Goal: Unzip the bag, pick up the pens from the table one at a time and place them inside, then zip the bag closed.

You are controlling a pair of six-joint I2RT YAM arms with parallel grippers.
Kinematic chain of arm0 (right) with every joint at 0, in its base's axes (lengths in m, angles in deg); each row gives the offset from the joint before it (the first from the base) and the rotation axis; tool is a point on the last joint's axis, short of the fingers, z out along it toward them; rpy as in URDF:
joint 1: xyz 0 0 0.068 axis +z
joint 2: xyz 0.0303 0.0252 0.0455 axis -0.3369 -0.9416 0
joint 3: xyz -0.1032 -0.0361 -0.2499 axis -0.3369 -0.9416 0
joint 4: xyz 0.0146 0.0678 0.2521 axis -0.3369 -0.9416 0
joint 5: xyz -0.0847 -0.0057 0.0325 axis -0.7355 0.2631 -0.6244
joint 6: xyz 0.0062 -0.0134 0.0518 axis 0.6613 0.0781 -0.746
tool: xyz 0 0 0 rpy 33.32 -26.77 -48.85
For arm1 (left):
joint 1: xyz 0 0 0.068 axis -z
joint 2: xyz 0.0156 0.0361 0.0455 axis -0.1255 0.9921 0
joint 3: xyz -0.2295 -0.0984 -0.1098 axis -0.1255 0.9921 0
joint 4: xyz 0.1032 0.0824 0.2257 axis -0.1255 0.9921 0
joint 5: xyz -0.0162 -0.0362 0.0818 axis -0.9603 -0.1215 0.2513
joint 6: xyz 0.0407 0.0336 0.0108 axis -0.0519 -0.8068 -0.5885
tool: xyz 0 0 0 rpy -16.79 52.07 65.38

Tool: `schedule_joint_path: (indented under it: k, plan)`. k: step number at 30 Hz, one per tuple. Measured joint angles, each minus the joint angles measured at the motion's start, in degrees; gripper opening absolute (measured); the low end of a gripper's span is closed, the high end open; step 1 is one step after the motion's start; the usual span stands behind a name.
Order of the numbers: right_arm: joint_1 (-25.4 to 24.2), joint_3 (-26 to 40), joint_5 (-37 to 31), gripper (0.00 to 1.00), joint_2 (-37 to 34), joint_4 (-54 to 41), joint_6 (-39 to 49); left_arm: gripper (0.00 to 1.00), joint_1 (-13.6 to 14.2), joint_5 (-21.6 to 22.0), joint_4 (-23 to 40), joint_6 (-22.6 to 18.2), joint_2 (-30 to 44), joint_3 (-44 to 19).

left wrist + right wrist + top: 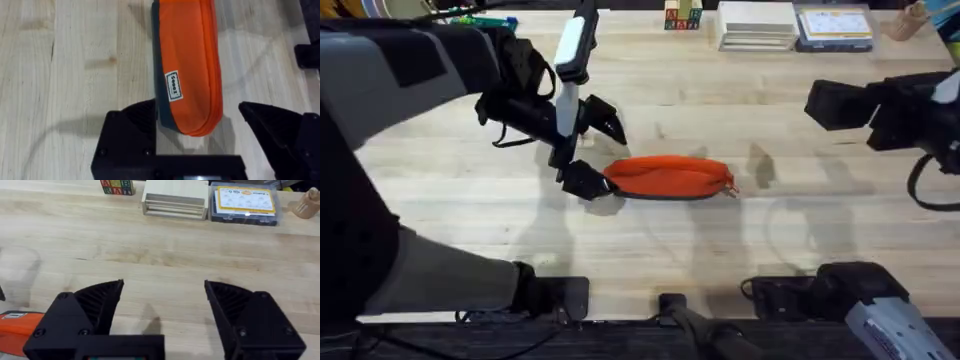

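Black-fingered, the left gripper [592,150] stands at nine o'clock of the small elongated orange fabric bag [670,176], its jaws spread around the bag's end, one finger [137,125] touching its dark underside. The bag lies mid-table on the light wooden plank table [650,250]. Toward three o'clock, the right gripper [162,307] hangs open, holding nothing.

Along the far edge sit lettered toy blocks [116,186], a pale wooden box [175,200] and a clear-lidded case [245,204] beside it.
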Motion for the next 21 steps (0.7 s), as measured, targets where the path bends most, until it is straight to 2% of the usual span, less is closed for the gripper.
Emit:
schedule_joint_path:
  k: [12, 13, 15, 16, 17, 18, 21]
  plan:
    - [0.0, 0.0, 0.0, 0.997, 0.0, 0.0, 0.0, 0.993, 0.0, 0.0, 0.0, 0.0, 0.0, 0.0]
    - [0.0, 0.0, 0.0, 0.995, 0.0, 0.0, 0.0, 0.865, 0.0, 0.1, 0.2, 0.0, 0.0, 0.0]
    - [0.0, 0.0, 0.0, 0.996, 0.0, 0.0, 0.0, 0.671, 0.0, 0.1, 0.2, -0.1, 0.0, 0.0]
    - [0.0, 0.0, 0.0, 0.997, 0.0, 0.0, 0.0, 0.265, 0.0, 0.1, 0.4, -0.2, 0.0, 0.0]
    - [0.0, 0.0, 0.0, 0.996, 0.0, 0.0, 0.0, 0.142, 0.0, 0.0, 0.6, -0.2, 0.1, 0.0]
    - [0.0, 0.0, 0.0, 0.996, 0.0, 0.0, 0.0, 0.069, 0.0, 0.1, 0.4, -0.4, 0.2, 0.0]
    - [0.0, 0.0, 0.0, 0.997, 0.0, 0.0, 0.0, 0.045, 0.0, 0.0, 0.4, -0.4, 0.5, 0.0]
